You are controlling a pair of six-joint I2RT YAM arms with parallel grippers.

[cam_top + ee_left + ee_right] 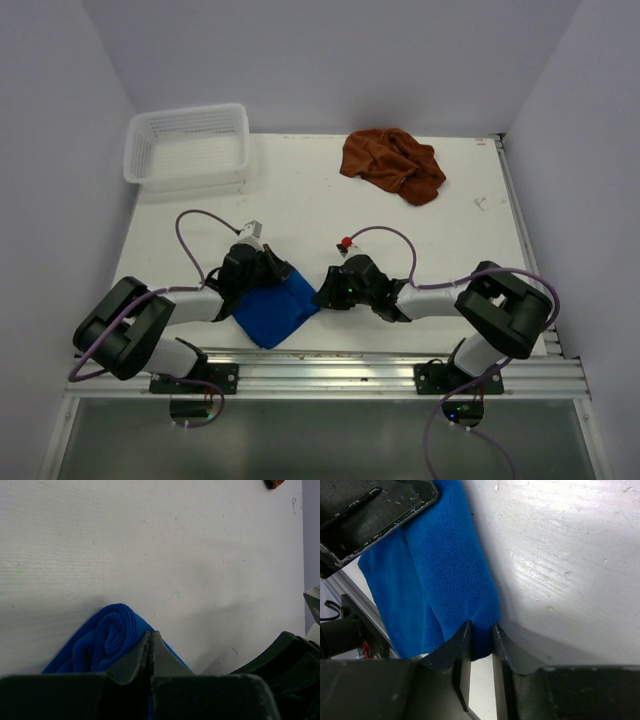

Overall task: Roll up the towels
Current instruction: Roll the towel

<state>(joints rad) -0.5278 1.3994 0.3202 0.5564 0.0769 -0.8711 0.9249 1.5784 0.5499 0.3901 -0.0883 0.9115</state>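
A blue towel (277, 310) lies partly rolled near the table's front edge, between my two grippers. My left gripper (268, 268) is at its back corner, jaws pressed together on the towel's edge; the rolled spiral end (107, 637) shows beside the fingertips (151, 636). My right gripper (325, 290) is at its right end, shut on a fold of the blue towel (455, 575) pinched between its fingers (481, 630). A crumpled brown towel (392, 165) lies at the back of the table, apart from both grippers.
A white plastic basket (187, 147) stands at the back left corner. The metal rail (330, 365) runs along the table's front edge, close to the blue towel. The left gripper's body (375, 510) shows in the right wrist view's top left.
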